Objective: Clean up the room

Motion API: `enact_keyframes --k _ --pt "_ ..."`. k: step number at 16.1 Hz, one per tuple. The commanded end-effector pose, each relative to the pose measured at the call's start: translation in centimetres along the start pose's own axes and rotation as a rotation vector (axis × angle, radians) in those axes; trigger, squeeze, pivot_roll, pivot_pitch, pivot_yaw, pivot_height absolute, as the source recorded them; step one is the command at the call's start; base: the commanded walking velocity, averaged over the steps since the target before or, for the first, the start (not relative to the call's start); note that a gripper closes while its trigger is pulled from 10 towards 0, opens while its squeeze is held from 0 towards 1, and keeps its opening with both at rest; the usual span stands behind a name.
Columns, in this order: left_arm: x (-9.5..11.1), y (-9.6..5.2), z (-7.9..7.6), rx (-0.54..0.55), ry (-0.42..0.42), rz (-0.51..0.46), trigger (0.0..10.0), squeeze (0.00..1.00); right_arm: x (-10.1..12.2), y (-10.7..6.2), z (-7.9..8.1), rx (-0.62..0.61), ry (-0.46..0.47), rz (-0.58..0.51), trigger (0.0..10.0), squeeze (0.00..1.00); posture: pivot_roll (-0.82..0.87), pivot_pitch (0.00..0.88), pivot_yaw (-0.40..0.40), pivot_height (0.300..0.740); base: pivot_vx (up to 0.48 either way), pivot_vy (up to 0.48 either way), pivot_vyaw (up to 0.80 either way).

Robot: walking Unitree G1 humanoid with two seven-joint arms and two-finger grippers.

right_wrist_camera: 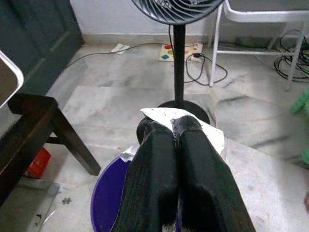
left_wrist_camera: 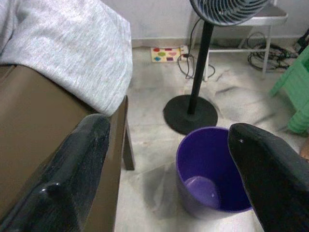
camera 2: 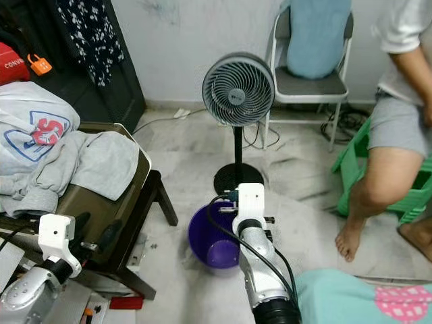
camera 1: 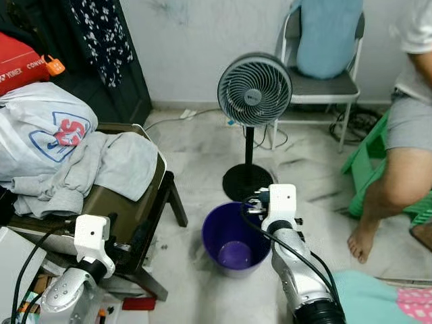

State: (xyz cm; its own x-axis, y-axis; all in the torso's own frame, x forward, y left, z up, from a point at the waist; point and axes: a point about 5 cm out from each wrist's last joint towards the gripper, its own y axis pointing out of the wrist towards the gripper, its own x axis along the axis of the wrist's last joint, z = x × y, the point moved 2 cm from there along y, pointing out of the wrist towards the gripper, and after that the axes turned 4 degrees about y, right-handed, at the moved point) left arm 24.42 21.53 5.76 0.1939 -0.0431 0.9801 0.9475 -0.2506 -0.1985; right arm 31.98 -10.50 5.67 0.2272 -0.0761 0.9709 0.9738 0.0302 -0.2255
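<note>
Paper (right_wrist_camera: pixel 193 126) pinched tight in right gripper (right_wrist_camera: pixel 176 126) over purple bin (camera 1: pixel 233 239) | not dropped yet | left gripper (left_wrist_camera: pixel 164 159) wide apart, holding nothing, by chair (camera 1: pixel 128 209) | grey clothes (camera 1: pixel 101 165) left to tidy

Pale marbled floor (camera 1: pixel 196 145) meeting a light wall (camera 1: pixel 196 40) at the far side, with a dark door (camera 1: pixel 115 74) at far left. At left, a brown chair (camera 1: pixel 121 202) heaped with grey clothes (camera 1: pixel 81 162); at centre, a black pedestal fan (camera 1: pixel 254 91); behind it, a metal folding chair (camera 1: pixel 324 67) with a blue cushion (camera 1: pixel 329 34) against the wall. At right, a green stool (camera 1: pixel 368 162) and a seated person (camera 1: pixel 405 128), with cables (camera 1: pixel 354 121) on the floor under the folding chair.
</note>
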Motion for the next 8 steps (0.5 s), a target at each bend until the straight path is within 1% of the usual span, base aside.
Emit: enact_keyframes --k 1,2,3,4,5,6,8 --pt "0.7 -0.1 0.0 -0.001 0.001 -0.015 10.0 0.00 0.7 0.1 0.7 0.015 0.021 -0.026 10.0 0.00 -0.03 0.137 0.103 0.740 0.000 0.000 0.00" --pt "1.0 0.1 -0.2 -0.006 -0.007 -0.027 10.0 0.00 0.9 0.0 0.8 0.021 0.023 -0.036 10.0 0.00 -0.03 0.136 0.103 0.740 0.000 0.000 0.00" --pt "2.4 0.7 -1.0 0.015 -0.061 -0.083 10.0 0.00 2.7 -0.5 1.1 0.041 0.031 -0.108 10.0 0.00 -0.03 0.123 0.099 0.740 0.000 0.000 0.00" --pt "2.8 0.9 -1.2 0.024 -0.075 -0.098 10.0 0.00 3.2 -0.8 1.1 0.048 0.034 -0.130 10.0 0.00 -0.04 0.120 0.098 0.740 0.000 0.000 0.00" --pt "3.8 1.1 -2.4 0.019 -0.096 -0.138 10.0 0.00 4.5 -1.7 0.8 0.064 0.013 -0.182 10.0 0.00 -0.05 0.106 0.091 0.740 0.000 0.000 0.00" --pt "4.5 1.4 -3.6 0.007 -0.123 -0.164 10.0 0.00 5.2 -2.5 0.2 0.067 -0.003 -0.207 10.0 0.00 -0.07 0.087 0.081 0.740 0.000 0.000 0.00" --pt "4.8 1.8 -5.1 -0.025 -0.153 -0.185 10.0 0.00 5.4 -2.9 -0.8 0.061 -0.031 -0.216 10.0 0.00 -0.08 0.074 0.074 0.740 0.000 0.000 0.00"
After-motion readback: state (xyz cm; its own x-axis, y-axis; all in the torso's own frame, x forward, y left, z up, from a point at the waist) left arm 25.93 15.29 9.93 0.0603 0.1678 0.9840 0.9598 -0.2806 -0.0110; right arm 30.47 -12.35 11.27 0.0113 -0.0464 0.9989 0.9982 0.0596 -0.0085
